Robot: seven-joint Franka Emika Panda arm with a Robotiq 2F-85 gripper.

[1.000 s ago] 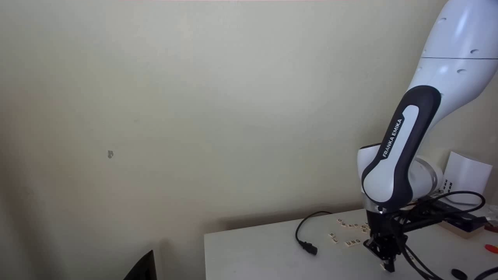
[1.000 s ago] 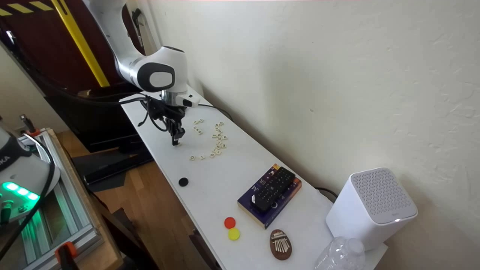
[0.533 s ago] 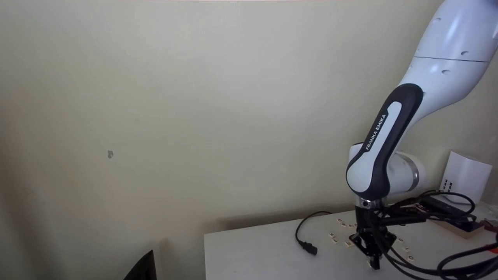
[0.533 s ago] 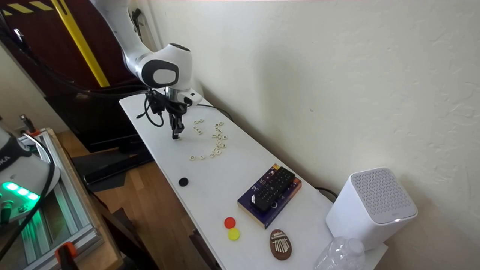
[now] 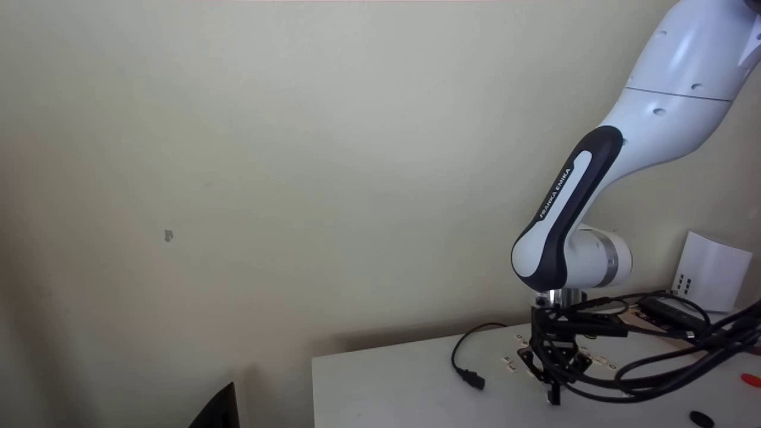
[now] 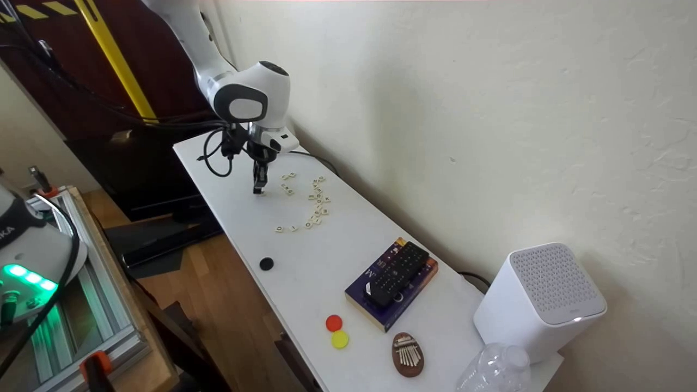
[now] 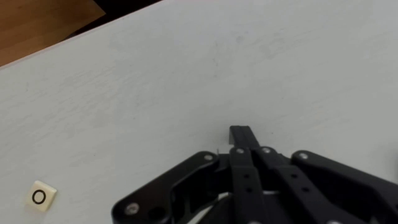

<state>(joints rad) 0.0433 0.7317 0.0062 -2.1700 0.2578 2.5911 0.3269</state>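
Note:
My gripper (image 7: 240, 127) is shut, its two black fingertips pressed together with only a thin seam between them. It points down at the white table (image 7: 174, 81). In both exterior views the fingertips (image 6: 258, 190) are at or just above the table top. A small cream letter tile (image 6: 262, 193) lies right beside the tip; it shows as a sliver in an exterior view (image 5: 549, 397) and is hidden in the wrist view. A tile marked O (image 7: 41, 196) lies apart at the lower left of the wrist view. A short row of tiles (image 6: 287, 189) is near the gripper.
More tiles (image 6: 318, 198) form a curved cluster toward the wall. A black disc (image 6: 266, 264), red disc (image 6: 334, 323), yellow disc (image 6: 340, 340), book (image 6: 381, 316) with a remote (image 6: 400, 272), thumb piano (image 6: 407, 355), white box (image 6: 539, 305) and black plug (image 5: 472, 379) are on the table.
The shut gripper has moved along the table, leftward in an exterior view and away toward the table's far end, with the small tile shifting along beside its tip. The other tiles stay put.

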